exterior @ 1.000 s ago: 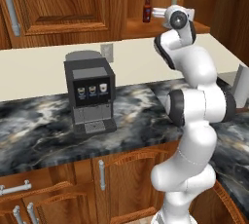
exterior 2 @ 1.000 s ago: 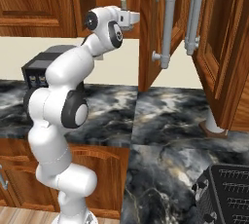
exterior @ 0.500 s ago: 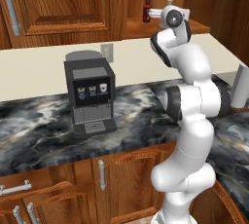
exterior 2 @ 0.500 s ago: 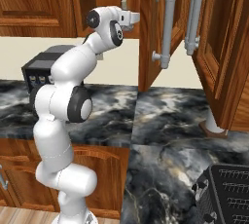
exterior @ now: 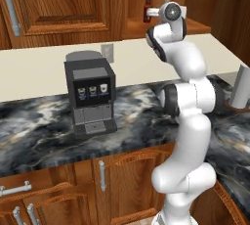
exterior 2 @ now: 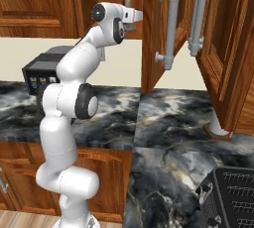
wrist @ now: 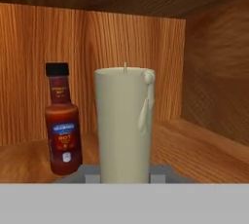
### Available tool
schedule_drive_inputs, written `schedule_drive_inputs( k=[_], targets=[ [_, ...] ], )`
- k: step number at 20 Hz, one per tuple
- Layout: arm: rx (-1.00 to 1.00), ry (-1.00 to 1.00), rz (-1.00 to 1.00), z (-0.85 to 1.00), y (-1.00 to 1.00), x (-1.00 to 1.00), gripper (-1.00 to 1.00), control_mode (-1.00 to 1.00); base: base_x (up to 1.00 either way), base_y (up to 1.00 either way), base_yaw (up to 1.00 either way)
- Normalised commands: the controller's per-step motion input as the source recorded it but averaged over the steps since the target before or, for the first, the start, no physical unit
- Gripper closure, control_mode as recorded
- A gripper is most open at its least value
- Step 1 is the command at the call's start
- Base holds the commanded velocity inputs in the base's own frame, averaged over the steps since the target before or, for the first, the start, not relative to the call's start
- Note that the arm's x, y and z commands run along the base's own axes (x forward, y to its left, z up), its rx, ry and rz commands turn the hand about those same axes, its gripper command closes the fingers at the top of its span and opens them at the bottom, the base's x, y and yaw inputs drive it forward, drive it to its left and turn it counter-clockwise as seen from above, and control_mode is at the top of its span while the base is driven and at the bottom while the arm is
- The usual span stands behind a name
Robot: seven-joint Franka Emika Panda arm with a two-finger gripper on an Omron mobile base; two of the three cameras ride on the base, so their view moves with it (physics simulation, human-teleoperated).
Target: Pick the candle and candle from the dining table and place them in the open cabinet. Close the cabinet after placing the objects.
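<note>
– What's on my hand camera right now?

– I'm looking into the wooden cabinet [wrist: 121, 38]. A tall cream candle [wrist: 124, 125] stands upright dead centre, a wick at its top and a wax drip down its right side, on a grey base [wrist: 160, 173].

– Anything beside it?

– A dark sauce bottle [wrist: 62, 121] stands upright on the cabinet shelf [wrist: 194, 145], to the candle's left and farther back, apart from it.

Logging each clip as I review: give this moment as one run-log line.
phase: placing in cabinet | held: candle, upright, fingers shut on it | beside it: sauce bottle on shelf | cabinet doors: open | second candle: not placed
</note>
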Motion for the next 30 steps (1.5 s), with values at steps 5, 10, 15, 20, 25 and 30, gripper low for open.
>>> schedule_drive_inputs(
  k=[5,10,15,20,25,30],
  targets=[
    [0.01,0.06,0.03,0.00,-0.22,0.22,1.00,-1.00,0.00,0.00,0.00],
    [-0.03,0.01,0.10,-0.01,-0.29,0.24,1.00,-1.00,0.00,0.00,0.00],
    [-0.04,0.00,0.14,-0.10,-0.10,0.33,1.00,-1.00,0.00,0.00,0.00],
    [-0.04,0.01,0.15,-0.16,0.00,0.25,-1.00,-1.00,0.00,0.00,0.00],
    [-0.01,0.01,0.10,-0.07,-0.01,0.02,-1.00,-1.00,0.00,0.00,0.00],
    [0.00,0.00,0.08,0.00,-0.01,0.00,-1.00,-1.00,0.00,0.00,0.00]
  ],
)
